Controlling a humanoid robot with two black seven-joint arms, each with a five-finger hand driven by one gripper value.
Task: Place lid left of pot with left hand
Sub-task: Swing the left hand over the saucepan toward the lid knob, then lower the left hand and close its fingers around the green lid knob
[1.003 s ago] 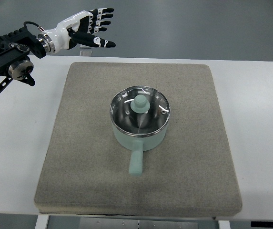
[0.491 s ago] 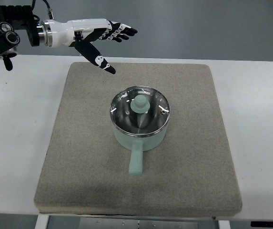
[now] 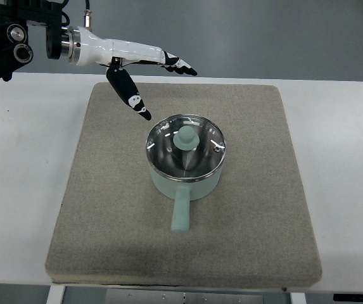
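Grey mat (image 3: 105,209) under lidded pot (image 3: 186,174)

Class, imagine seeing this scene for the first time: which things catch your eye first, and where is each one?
A mint-green pot sits mid-mat, its handle pointing toward the camera, with a shiny glass lid and green knob on top. From the upper left, the robot's white-and-black left hand reaches out, fingers spread, above the grey mat, not touching the lid.

A white table (image 3: 346,164) stands on a grey-blue floor (image 3: 276,35).
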